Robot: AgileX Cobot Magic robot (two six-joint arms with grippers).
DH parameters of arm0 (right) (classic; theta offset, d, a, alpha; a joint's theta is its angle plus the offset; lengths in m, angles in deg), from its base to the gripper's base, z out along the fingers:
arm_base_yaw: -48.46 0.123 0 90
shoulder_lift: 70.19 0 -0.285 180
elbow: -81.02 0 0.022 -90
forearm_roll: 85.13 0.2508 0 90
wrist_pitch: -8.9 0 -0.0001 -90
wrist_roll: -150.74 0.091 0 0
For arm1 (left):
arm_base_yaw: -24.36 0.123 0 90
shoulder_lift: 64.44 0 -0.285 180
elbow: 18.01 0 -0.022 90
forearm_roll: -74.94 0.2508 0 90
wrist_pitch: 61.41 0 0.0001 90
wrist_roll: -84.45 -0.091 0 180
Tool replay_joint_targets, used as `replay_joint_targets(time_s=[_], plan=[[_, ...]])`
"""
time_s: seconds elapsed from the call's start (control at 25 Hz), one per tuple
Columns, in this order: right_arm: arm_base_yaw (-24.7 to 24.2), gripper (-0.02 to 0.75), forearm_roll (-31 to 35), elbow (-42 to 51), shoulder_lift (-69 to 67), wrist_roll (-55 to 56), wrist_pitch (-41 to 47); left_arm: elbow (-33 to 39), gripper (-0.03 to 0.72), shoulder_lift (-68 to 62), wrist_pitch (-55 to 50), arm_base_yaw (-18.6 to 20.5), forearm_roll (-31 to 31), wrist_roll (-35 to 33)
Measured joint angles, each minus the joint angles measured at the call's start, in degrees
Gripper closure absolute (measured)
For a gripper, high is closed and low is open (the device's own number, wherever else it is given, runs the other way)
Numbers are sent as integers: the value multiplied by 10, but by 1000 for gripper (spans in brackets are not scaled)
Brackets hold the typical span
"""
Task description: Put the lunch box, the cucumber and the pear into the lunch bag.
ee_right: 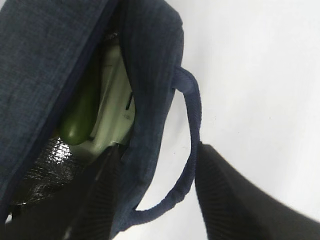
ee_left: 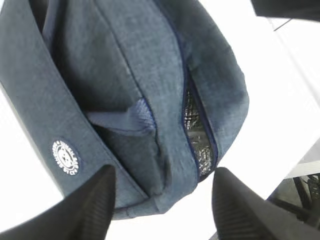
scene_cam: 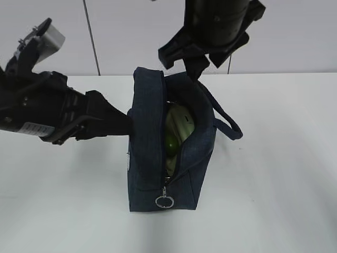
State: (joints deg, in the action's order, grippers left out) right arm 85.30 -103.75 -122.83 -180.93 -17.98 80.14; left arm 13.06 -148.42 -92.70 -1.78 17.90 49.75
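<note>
Bag (scene_cam: 150, 132) holding box (scene_cam: 180, 120) and cucumber (scene_cam: 171, 142), pear unseen; left gripper (ee_left: 162, 210) and right gripper (ee_right: 150, 195) apart, straddling fabric at nine and twelve o'clock: withdraw straight, clear of handles.

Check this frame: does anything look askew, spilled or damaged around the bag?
Nothing spilled or damaged. The lunch bag stands upright, unzipped, with the lunch box and the cucumber inside. The pear cannot be made out.

Round white badge (ee_left: 66, 157) on lunch bag (ee_left: 150, 75): lettering unreadable.
</note>
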Motion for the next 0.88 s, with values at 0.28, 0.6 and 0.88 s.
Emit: replay_joint_targets(time_s=[0.28,0.6,0.88], plan=[[0,347,31,0,95,-46,1,0,316,25,-1,0,28,0],[0,347,57,80,233,-87,3,0,316,26,1,0,35,-2],[0,347,130,312,414,-90,-70,0,316,26,6,0,35,-2]])
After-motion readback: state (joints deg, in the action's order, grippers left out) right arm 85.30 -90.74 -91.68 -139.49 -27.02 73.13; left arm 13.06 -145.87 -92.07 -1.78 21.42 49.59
